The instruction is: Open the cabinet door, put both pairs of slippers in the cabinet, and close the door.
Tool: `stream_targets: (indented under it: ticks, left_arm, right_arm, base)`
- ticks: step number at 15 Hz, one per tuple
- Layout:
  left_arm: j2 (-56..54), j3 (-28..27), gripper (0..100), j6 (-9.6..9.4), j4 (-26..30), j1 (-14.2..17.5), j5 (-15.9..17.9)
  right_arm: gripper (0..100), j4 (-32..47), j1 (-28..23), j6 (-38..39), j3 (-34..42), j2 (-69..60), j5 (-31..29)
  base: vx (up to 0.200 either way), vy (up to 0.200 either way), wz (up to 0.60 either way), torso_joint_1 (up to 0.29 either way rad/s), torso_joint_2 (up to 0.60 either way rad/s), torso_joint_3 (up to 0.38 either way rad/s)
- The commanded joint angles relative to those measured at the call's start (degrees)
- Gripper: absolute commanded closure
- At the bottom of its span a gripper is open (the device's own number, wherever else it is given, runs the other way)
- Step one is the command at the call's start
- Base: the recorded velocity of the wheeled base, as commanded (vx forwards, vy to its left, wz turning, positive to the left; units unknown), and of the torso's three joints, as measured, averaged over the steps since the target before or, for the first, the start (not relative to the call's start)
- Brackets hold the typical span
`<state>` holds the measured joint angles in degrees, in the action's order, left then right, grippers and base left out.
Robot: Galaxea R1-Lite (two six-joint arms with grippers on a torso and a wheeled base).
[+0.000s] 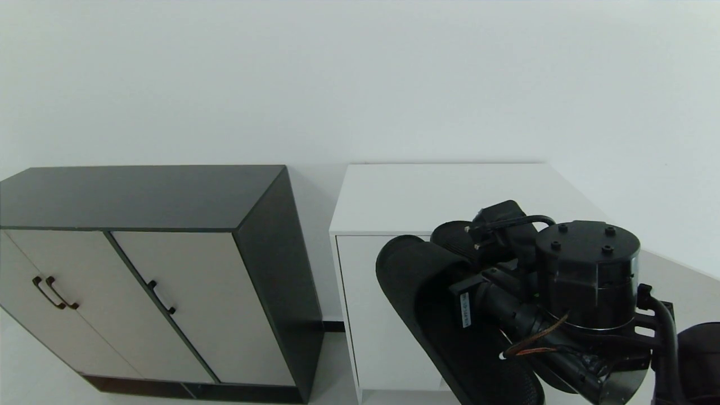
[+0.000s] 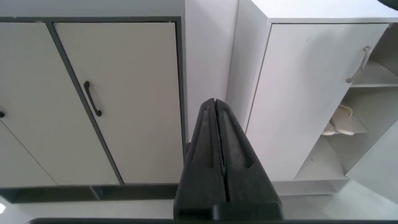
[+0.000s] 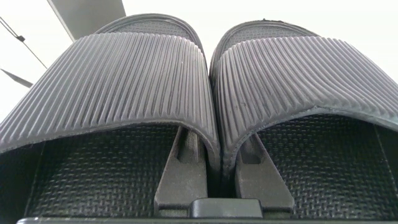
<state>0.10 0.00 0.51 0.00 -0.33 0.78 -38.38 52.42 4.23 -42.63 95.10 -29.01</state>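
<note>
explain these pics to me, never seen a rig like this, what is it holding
It is a two-armed robot on wheels with three cameras. The head camera looks down at a dark cabinet and a white cabinet. One camera sits on each wrist. The right wrist camera looks along the right claw, which is shut on a pair of black slippers. The left wrist camera shows the left claw shut and empty, facing both cabinets. The white one is open, with a pale pair of slippers on a shelf inside.
</note>
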Motion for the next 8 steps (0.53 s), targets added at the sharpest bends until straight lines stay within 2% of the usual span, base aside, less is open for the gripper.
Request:
stream_targets:
  ticks: [1,3,8]
  left_arm:
    - [-0.01,0.00,100,0.02,0.00,-0.02,0.01]
    - [-0.01,0.00,100,0.02,0.00,-0.02,0.01]
    - [-0.01,0.00,100,0.02,0.00,-0.02,0.01]
  right_arm:
    - [100,-0.03,0.05,-0.01,0.00,0.35,0.01]
    - [100,-0.03,0.05,-0.01,0.00,0.53,0.01]
    - [100,-0.03,-0.12,0.08,0.09,0.53,-0.08]
  base:
    - [0.000,0.000,0.00,0.000,0.00,0.000]
    - [0.000,0.000,0.00,0.000,0.00,0.000]
    - [0.000,-0.200,0.00,0.006,0.00,0.000]
